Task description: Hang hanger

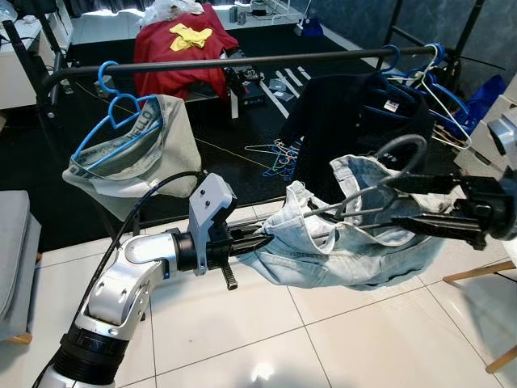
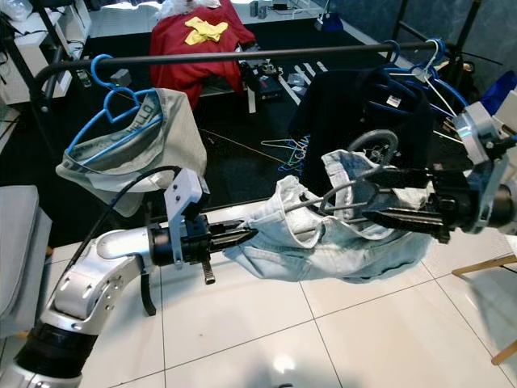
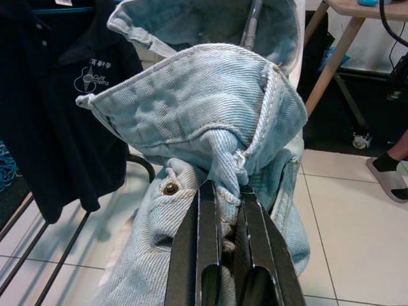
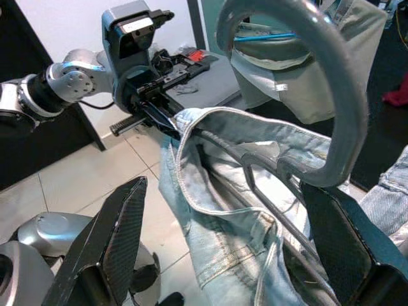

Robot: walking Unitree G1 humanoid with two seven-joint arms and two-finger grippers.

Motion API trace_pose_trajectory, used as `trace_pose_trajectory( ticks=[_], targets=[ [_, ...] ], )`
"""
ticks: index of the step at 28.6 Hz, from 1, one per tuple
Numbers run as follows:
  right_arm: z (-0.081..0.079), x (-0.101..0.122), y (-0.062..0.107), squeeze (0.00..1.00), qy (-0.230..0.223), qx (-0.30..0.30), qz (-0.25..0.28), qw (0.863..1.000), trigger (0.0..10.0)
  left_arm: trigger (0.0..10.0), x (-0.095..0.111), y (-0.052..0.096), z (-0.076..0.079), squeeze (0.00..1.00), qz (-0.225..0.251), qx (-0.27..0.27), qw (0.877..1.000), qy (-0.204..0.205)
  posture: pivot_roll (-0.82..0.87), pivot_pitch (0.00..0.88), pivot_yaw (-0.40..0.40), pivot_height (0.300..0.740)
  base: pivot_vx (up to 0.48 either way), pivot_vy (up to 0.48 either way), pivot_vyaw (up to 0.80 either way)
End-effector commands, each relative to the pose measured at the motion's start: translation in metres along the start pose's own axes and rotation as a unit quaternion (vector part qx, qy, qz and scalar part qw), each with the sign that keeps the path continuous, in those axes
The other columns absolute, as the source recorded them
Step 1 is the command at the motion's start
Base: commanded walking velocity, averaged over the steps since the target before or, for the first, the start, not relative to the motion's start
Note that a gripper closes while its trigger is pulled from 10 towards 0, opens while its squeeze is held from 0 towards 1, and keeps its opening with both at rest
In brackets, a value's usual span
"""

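A grey hanger sits inside a light-blue denim garment, held in the air below the black clothes rail. My left gripper is shut on the garment's waistband at its left end; the left wrist view shows the denim bunched between the pads. My right gripper is open at the right, its two fingers straddling the hanger's neck just under the hook. The hook's top stays below the rail.
On the rail hang a blue hanger with grey shorts at the left and a black shirt with several blue hangers at the right. Loose hangers lie on the dark floor behind. A grey seat stands left, a wooden leg right.
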State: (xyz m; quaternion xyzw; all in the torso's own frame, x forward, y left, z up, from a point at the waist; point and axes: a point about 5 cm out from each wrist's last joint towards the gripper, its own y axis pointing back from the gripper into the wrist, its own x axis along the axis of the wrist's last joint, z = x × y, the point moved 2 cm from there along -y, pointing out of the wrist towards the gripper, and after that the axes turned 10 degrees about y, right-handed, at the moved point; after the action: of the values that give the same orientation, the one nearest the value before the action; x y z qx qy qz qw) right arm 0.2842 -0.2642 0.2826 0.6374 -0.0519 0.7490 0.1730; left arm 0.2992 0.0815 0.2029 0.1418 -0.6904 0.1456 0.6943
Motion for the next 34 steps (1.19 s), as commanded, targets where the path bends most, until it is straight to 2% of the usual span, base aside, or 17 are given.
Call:
trace_pose_trajectory(
  ticks=[1, 4, 5, 6, 7, 9, 10, 14, 15, 16, 17, 19, 22, 24, 27, 33, 34],
  targets=[
    [-0.004, -0.002, 0.007, 0.0, -0.017, 0.005, -0.011, 1.0, 10.0, 0.0, 0.024, 0.0, -0.002, 0.0, 0.056, 0.001, 0.998, -0.033, -0.21, 0.138, -0.013, 0.74, 0.0, 0.0, 0.0],
    [-0.004, -0.002, 0.007, 0.0, -0.017, 0.005, -0.011, 1.0, 10.0, 0.0, 0.024, 0.0, -0.002, 0.0, 0.056, 0.001, 0.998, -0.033, -0.21, 0.138, -0.013, 0.74, 0.0, 0.0, 0.0],
    [-0.007, 0.005, 0.013, 0.0, -0.031, 0.008, 0.007, 0.999, 10.0, 0.0, 0.025, 0.002, -0.007, 0.0, 0.058, 0.014, 0.998, -0.035, -0.21, 0.14, -0.012, 0.74, 0.0, 0.0, 0.0],
    [-0.007, 0.005, 0.013, 0.0, -0.031, 0.008, 0.007, 0.999, 10.0, 0.0, 0.025, 0.002, -0.007, 0.0, 0.058, 0.014, 0.998, -0.035, -0.21, 0.14, -0.012, 0.74, 0.0, 0.0, 0.0],
    [-0.011, 0.016, 0.018, 0.0, -0.039, 0.014, 0.04, 0.998, 10.0, 0.0, 0.027, 0.005, -0.012, 0.0, 0.059, 0.031, 0.997, -0.036, -0.21, 0.139, -0.01, 0.74, 0.0, 0.0, 0.0],
    [-0.011, 0.016, 0.018, 0.0, -0.039, 0.014, 0.04, 0.998, 10.0, 0.0, 0.027, 0.005, -0.012, 0.0, 0.059, 0.031, 0.997, -0.036, -0.21, 0.139, -0.01, 0.74, 0.0, 0.0, 0.0],
    [-0.014, 0.023, 0.022, 0.0, -0.045, 0.017, 0.054, 0.997, 10.0, 0.0, 0.028, 0.007, -0.017, 0.0, 0.062, 0.047, 0.996, -0.036, -0.21, 0.139, -0.009, 0.74, 0.0, 0.0, 0.0],
    [-0.01, 0.017, 0.027, 0.0, -0.021, -0.019, 0.028, 0.999, 10.0, 0.0, 0.031, 0.009, -0.025, 0.0, 0.072, 0.075, 0.994, -0.036, -0.21, 0.136, -0.008, 0.74, 0.0, 0.0, 0.0],
    [-0.001, 0.014, 0.029, 0.0, 0.012, -0.06, 0.021, 0.998, 10.0, 0.0, 0.032, 0.009, -0.027, 0.0, 0.076, 0.081, 0.993, -0.034, -0.21, 0.135, -0.005, 0.74, 0.0, 0.0, 0.0],
    [-0.001, 0.014, 0.029, 0.0, 0.012, -0.06, 0.021, 0.998, 10.0, 0.0, 0.032, 0.009, -0.027, 0.0, 0.076, 0.081, 0.993, -0.034, -0.21, 0.135, -0.005, 0.74, 0.0, 0.0, 0.0],
    [0.005, 0.015, 0.03, 0.0, 0.04, -0.089, 0.029, 0.995, 10.0, 0.0, 0.032, 0.01, -0.027, 0.0, 0.078, 0.081, 0.993, -0.033, -0.21, 0.134, -0.004, 0.74, 0.0, 0.0, 0.0],
    [0.005, 0.015, 0.03, 0.0, 0.04, -0.089, 0.029, 0.995, 10.0, 0.0, 0.032, 0.01, -0.027, 0.0, 0.078, 0.081, 0.993, -0.033, -0.21, 0.134, -0.004, 0.74, 0.0, 0.0, 0.0],
    [0.01, 0.027, 0.028, 0.0, 0.065, -0.104, 0.068, 0.99, 10.0, 0.0, 0.031, 0.01, -0.025, 0.0, 0.075, 0.073, 0.994, -0.031, -0.21, 0.128, -0.005, 0.74, 0.0, 0.0, 0.0],
    [0.01, 0.027, 0.028, 0.0, 0.065, -0.104, 0.068, 0.99, 10.0, 0.0, 0.031, 0.01, -0.025, 0.0, 0.075, 0.073, 0.994, -0.031, -0.21, 0.128, -0.005, 0.74, 0.0, 0.0, 0.0],
    [0.014, 0.043, 0.033, 0.0, 0.092, -0.119, 0.092, 0.984, 10.0, 0.0, 0.029, 0.009, -0.022, 0.0, 0.072, 0.06, 0.995, -0.029, -0.21, 0.122, -0.007, 0.74, 0.0, 0.0, 0.0],
    [0.017, 0.046, 0.039, 0.0, 0.102, -0.133, 0.081, 0.983, 10.0, 0.0, 0.028, 0.007, -0.015, 0.0, 0.077, 0.033, 0.996, -0.024, -0.22, 0.118, -0.006, 0.74, 0.0, 0.0, 0.0],
    [0.017, 0.042, 0.039, 0.0, 0.094, -0.13, 0.072, 0.984, 10.0, 0.0, 0.028, 0.006, -0.01, 0.0, 0.083, 0.013, 0.996, -0.02, -0.22, 0.116, -0.007, 0.74, 0.0, 0.0, 0.0]
  ],
)
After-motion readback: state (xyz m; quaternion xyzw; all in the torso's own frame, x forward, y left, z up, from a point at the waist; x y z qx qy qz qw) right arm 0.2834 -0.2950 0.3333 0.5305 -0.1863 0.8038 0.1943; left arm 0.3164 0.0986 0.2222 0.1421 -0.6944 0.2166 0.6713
